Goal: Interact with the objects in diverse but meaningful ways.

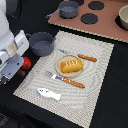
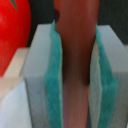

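Two teal-padded fingers (image 2: 52,85) press against either side of a reddish-brown sausage (image 2: 75,65) in the wrist view, so the gripper (image 2: 75,87) is clamped on it, with no gap showing between pads and sausage. A red tomato (image 2: 12,37) sits right beside the gripper in that view.

In the exterior view the arm stands at the 9 o'clock edge of the scene, and the gripper (image 1: 11,67) is low over the dark table (image 1: 112,100), just off the woven placemat (image 1: 92,82). The tomato (image 1: 26,62) shows beside it, partly hidden by the arm. The sausage itself shows just below the tomato here.

At the middle of the placemat lies a plate (image 1: 64,59) carrying the yellow-orange bread loaf (image 1: 71,65). A knife (image 1: 86,57) with an orange handle lies at 2 o'clock from the plate, a fork (image 1: 67,80) with an orange handle at 6 o'clock. The flat white fish (image 1: 49,93) lies at 7 o'clock, near the placemat's edge. A blue-grey pot (image 1: 41,43) stands at 10 o'clock on the placemat's corner. A second pot (image 1: 68,8) sits at 12 o'clock on the toy stove (image 1: 107,22).
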